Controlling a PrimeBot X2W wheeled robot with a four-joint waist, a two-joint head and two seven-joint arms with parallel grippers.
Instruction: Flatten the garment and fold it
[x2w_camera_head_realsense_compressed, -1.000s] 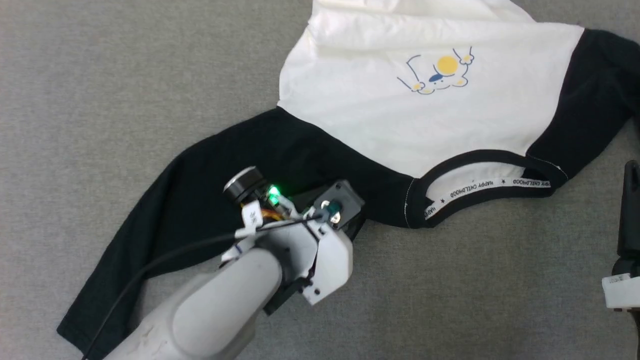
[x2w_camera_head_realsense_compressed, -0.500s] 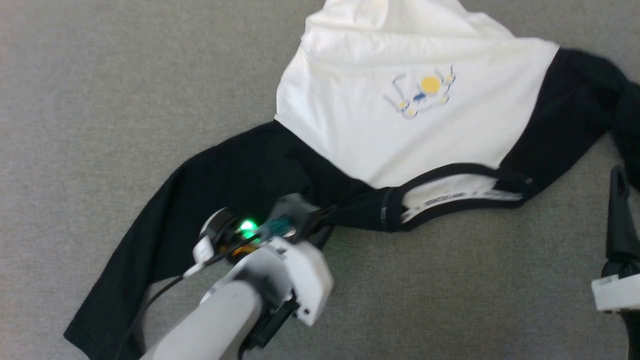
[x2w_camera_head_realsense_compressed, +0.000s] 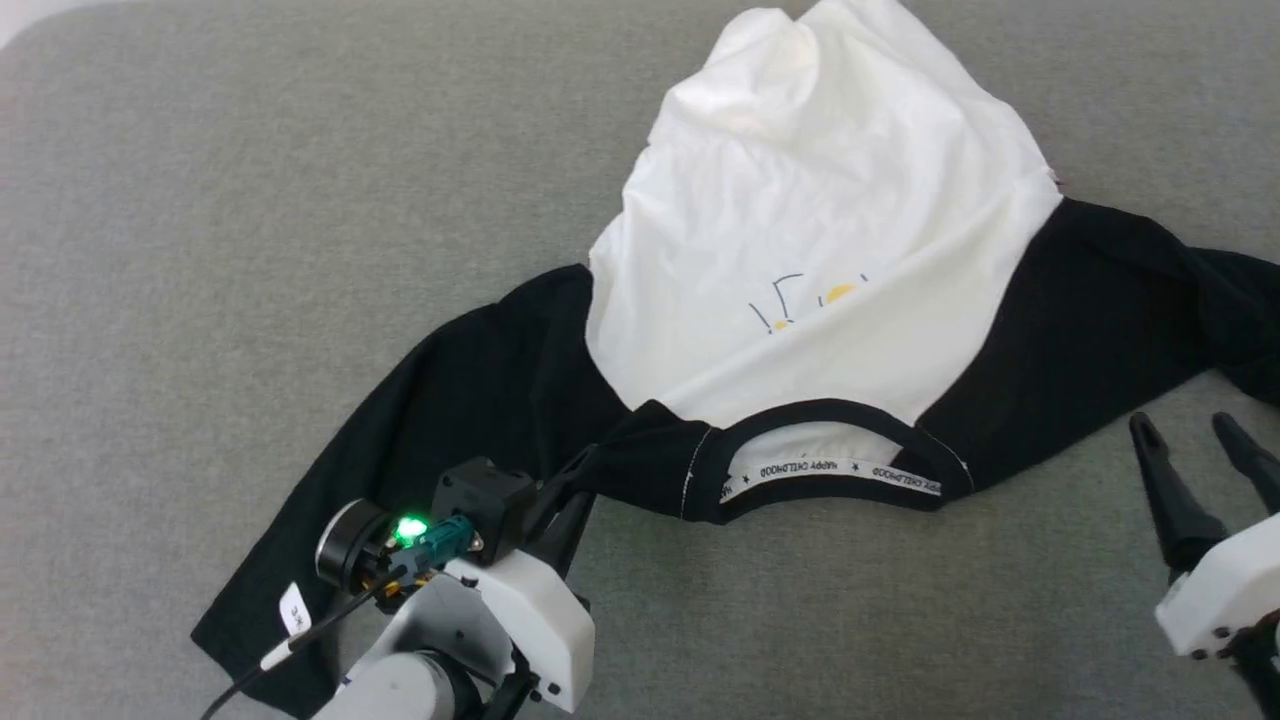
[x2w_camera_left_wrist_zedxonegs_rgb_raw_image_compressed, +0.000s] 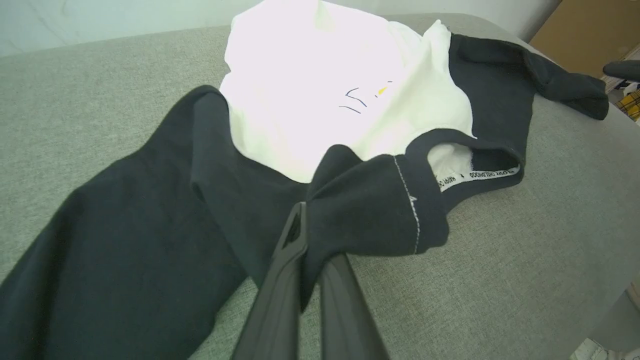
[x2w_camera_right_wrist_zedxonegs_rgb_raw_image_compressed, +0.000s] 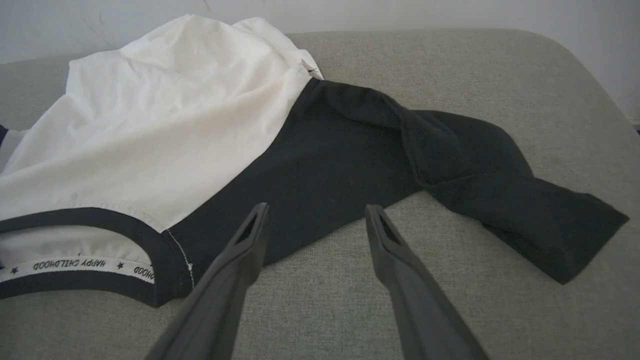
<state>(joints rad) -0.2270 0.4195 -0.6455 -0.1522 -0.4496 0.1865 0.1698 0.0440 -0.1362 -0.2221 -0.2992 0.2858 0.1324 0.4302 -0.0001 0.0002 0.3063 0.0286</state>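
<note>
A wide grey surface (x2w_camera_head_realsense_compressed: 200, 250) covered in soft, fuzzy cloth spreads out in every view. Its corners are round, and its far edge curves away. Behind it stands a plain white wall (x2w_camera_right_wrist_zedxonegs_rgb_raw_image_compressed: 450, 15) with a thin dark mark near the top. Off to one side in the left wrist view there is a flat brown board (x2w_camera_left_wrist_zedxonegs_rgb_raw_image_compressed: 585, 30), like cardboard. A small bit of yellow checked stuff (x2w_camera_left_wrist_zedxonegs_rgb_raw_image_compressed: 631, 102) sits just below it. The light is soft and even.
</note>
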